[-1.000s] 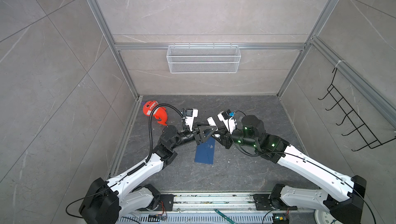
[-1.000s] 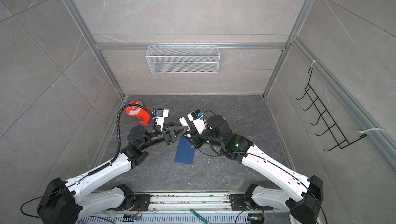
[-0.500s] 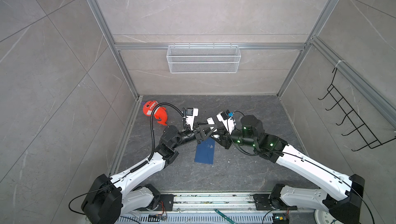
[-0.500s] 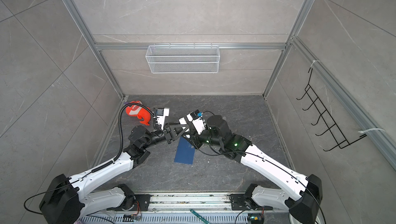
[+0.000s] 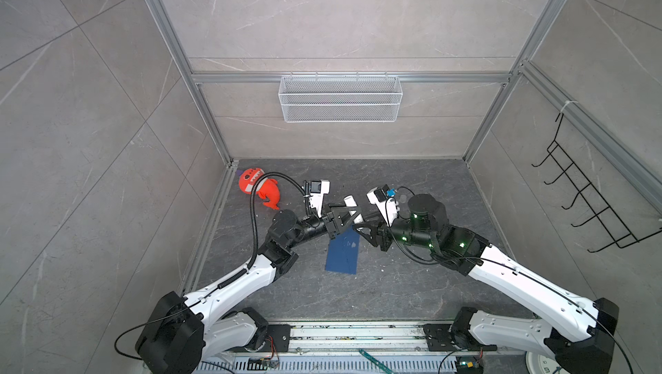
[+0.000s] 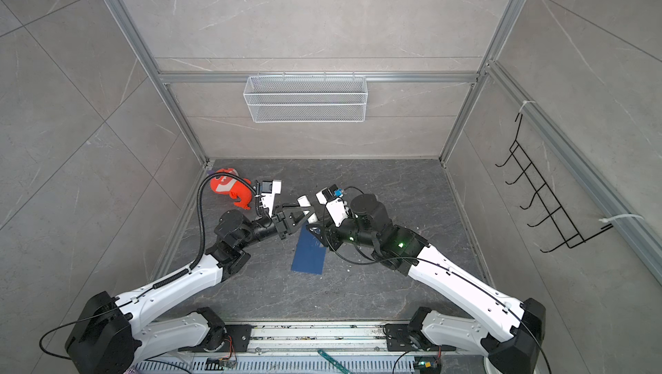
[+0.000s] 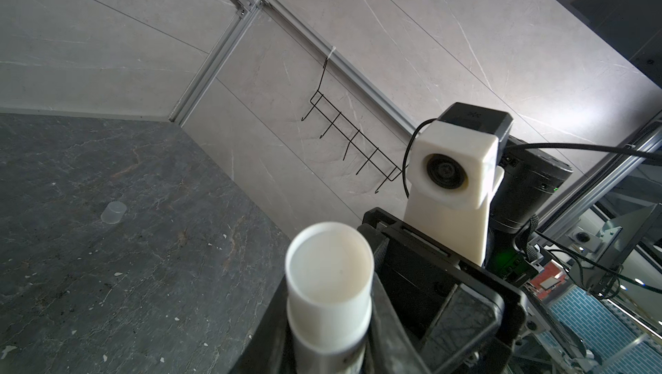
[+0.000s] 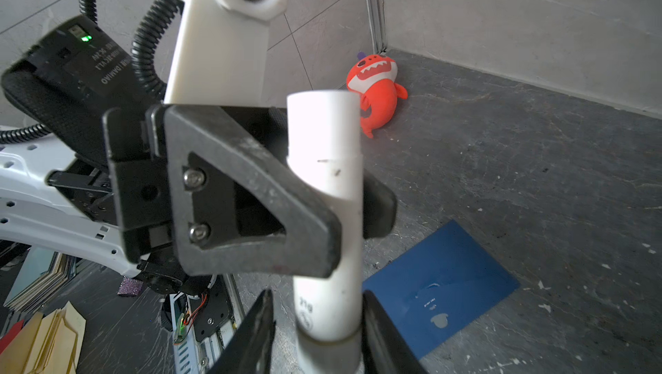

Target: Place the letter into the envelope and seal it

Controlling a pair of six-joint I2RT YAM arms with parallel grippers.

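The dark blue envelope [image 5: 342, 255] [image 6: 310, 255] [image 8: 440, 290] lies flat on the grey floor, a small pale mark on its face. The letter is out of view. A white glue stick [image 5: 353, 207] [image 6: 308, 205] [image 7: 329, 282] [image 8: 324, 175] hangs in the air above the envelope's far end. My left gripper [image 5: 345, 216] [image 6: 297, 216] [image 7: 329, 332] is shut on its middle. My right gripper [image 5: 361, 227] [image 6: 315, 229] [image 8: 315, 318] is open around its lower end: one finger stands off it with a gap, the other lies at its side.
A translucent cap [image 7: 113, 212] sits alone on the floor. A red plush shark [image 5: 258, 189] [image 6: 229, 187] [image 8: 376, 93] lies in the back left corner. A wire basket [image 5: 340, 98] hangs on the back wall and a black hook rack [image 5: 587, 204] on the right wall.
The left gripper has closed on the glue stick, and the right gripper's jaws have spread apart from it. Both arms stay almost where they were; the envelope has not moved.
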